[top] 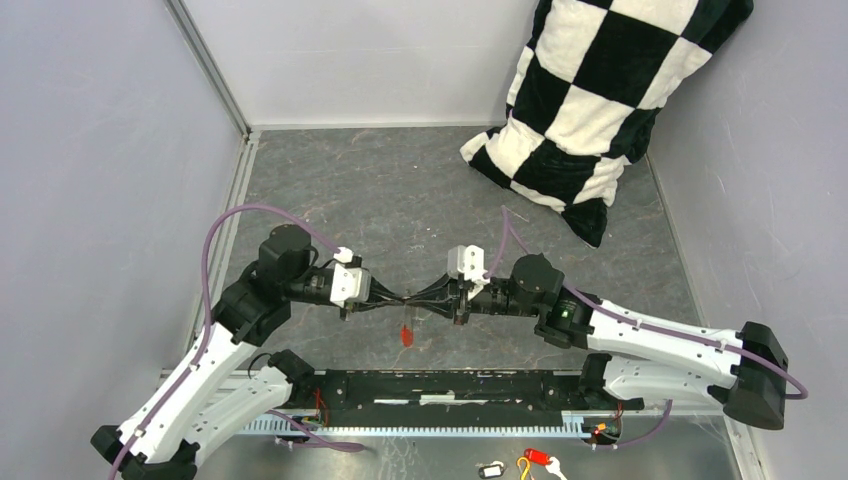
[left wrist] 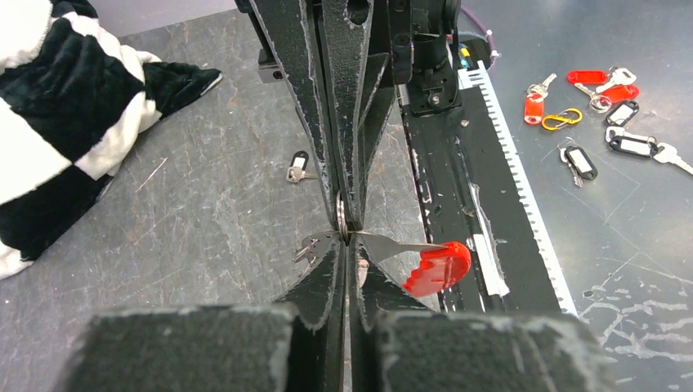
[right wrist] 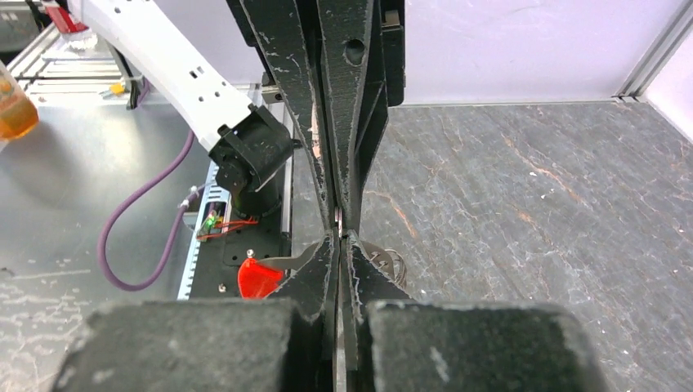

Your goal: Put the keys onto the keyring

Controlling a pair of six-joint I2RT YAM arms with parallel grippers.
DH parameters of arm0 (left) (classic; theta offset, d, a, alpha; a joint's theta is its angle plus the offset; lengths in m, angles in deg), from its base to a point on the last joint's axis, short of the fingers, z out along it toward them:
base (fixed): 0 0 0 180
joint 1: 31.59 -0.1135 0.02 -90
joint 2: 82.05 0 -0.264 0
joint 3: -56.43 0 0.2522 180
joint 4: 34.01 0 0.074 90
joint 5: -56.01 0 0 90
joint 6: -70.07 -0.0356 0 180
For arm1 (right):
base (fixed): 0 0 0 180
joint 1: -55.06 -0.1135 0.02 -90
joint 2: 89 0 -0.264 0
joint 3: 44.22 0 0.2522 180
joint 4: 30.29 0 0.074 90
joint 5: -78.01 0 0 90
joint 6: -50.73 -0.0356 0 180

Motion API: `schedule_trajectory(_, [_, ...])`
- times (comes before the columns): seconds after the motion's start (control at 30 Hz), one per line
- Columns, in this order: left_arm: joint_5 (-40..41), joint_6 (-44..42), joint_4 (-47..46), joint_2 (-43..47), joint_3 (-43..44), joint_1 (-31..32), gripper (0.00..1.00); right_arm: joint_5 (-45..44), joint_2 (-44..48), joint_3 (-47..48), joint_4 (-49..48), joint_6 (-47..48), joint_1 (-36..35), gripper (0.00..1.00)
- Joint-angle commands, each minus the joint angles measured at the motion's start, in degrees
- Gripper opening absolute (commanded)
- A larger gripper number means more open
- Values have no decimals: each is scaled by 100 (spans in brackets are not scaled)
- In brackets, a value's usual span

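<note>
While clamped on 1 keyring [left wrist: 341, 216] w/ 1 red key [left wrist: 437, 268]: L end effector [left wrist: 348, 248], R end effector [right wrist: 338, 243].

cushion [top: 590, 100] fills far right, passage left

Keyring [left wrist: 341, 216]: thin silver, edge-on, held mid-air. Red key [left wrist: 437, 265] sticks out one side, metal end at the ring; small dark key [left wrist: 307, 249] opposite.
</note>
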Motion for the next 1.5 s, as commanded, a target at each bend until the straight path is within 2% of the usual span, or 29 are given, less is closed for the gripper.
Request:
schedule_trajectory(0.0, [110, 350, -632, 60, -32, -20, 2, -99, 145, -289, -1091, -607, -30, 0])
schedule_trajectory(0.3, [410, 406, -859, 165, -115, -18, 2, -25, 360, -69, -174, -232, -29, 28])
schedule_trajectory(0.47, [401, 76, -599, 180, -136, -20, 2, -232, 321, 708, 1458, 521, -26, 39])
schedule_trajectory(0.6, [347, -478, -313, 258, -165, -19, 2, -485, 96, 1512, 2707, 981, -25, 43])
schedule_trajectory(0.73, [449, -865, -223, 262, -165, -16, 2, -481, -209, 2036, 3258, 1203, -25, 46])
schedule_trajectory(0.9, [505, -672, -206, 70, 8, -18, 2, -487, -453, 2323, 3572, 1405, -25, 47])
schedule_trajectory(1.27, [483, -398, -127, -96, 115, -14, 2, -372, -748, 2467, 3414, 1411, -26, 40])
schedule_trajectory(1.47, [432, -394, -118, -89, 128, -20, 2, -375, -859, 2437, 3301, 1438, -31, 33])
